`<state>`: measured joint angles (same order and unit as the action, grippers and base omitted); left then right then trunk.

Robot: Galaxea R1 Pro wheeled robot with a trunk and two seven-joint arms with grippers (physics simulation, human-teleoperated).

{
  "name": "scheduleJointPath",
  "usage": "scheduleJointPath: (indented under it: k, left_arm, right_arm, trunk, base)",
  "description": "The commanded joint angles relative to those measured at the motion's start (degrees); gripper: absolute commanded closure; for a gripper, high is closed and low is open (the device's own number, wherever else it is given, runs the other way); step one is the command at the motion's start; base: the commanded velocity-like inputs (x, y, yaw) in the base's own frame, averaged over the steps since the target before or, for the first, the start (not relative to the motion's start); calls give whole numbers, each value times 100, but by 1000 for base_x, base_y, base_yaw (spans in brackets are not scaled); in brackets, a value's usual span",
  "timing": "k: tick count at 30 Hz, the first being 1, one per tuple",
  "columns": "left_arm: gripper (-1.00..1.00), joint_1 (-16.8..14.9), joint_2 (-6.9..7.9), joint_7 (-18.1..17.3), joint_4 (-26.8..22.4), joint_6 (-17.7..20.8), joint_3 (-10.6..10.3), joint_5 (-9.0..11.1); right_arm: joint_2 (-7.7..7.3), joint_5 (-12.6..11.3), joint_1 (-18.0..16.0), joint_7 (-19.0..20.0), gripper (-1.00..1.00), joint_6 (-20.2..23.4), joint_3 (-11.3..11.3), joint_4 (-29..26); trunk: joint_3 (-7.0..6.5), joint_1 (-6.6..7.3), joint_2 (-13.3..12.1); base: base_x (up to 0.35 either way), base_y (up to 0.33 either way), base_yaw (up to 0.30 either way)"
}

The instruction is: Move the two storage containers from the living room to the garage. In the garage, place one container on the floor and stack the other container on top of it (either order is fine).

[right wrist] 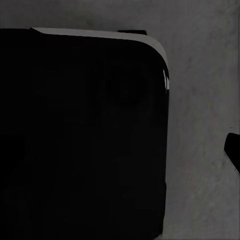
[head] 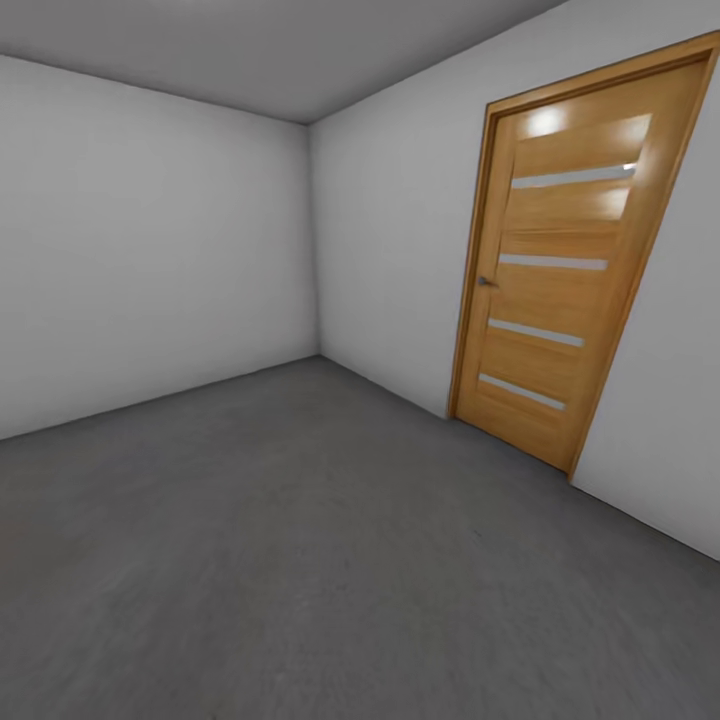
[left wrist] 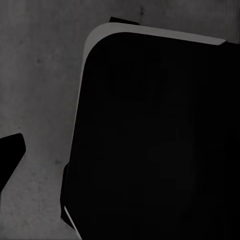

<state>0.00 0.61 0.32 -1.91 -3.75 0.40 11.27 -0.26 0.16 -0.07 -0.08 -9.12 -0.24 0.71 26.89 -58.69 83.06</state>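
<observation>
I am in the garage, facing a corner of plain pale grey walls [head: 150, 250] over the dark grey concrete-like floor [head: 300, 560]. The two storage containers are out of view, and so is the living room. The left wrist view looks down at the rough grey floor [left wrist: 40, 100] beside the robot's black rounded base [left wrist: 160, 140]; a dark tip [left wrist: 10, 155] pokes in at the edge. In the right wrist view the same black base [right wrist: 80, 135] stands over the floor [right wrist: 200, 100], with a dark tip [right wrist: 234, 152] at the edge. Nothing shows between any fingers.
A wooden slatted panel door [head: 560, 290] with a small handle [head: 486, 282] stands shut in the right-hand wall. The room's corner [head: 312, 240] lies ahead to the left. Open floor stretches from me to both walls.
</observation>
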Motion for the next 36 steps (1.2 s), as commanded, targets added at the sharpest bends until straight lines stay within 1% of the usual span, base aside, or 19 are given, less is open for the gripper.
scheduleJointPath:
  k: [1,36]
  left_arm:
    - [-100,0,0,3,-2,-11,1,28]
    - [-100,0,-17,12,-11,-22,-14,-5]
  right_arm:
    - [0,2,-2,-1,-100,-28,-2,8]
    - [0,2,-2,-1,-100,-28,-2,8]
  trunk:
    - [4,-4,2]
    - [4,-4,2]
  base:
    - [331,0,0]
    - [331,0,0]
